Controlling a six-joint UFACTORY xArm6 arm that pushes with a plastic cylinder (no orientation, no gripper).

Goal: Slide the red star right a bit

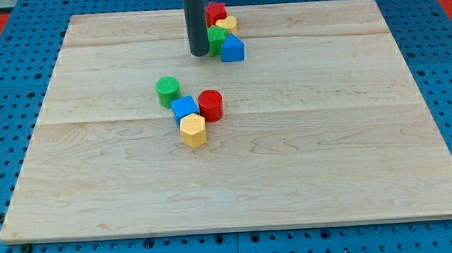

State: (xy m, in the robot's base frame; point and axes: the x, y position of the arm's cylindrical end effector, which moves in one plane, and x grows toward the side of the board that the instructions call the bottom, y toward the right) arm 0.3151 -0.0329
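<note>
Nearest the view's bottom sits a yellow hexagonal block (194, 130), touching a blue cube (184, 108) above it, with a red cylinder (211, 105) just beside and a green cylinder (168, 91) up-left, all on the pale wooden board (327, 137). Near the view's top, the red star block (216, 11) shows only partly; its points and any long axis cannot be made out. It is glossy red, touching a yellow block (227, 23). Below lie a green block (217, 39) and a blue block (233, 48). My tip (200, 53) rests just left of the green block, holding nothing.
</note>
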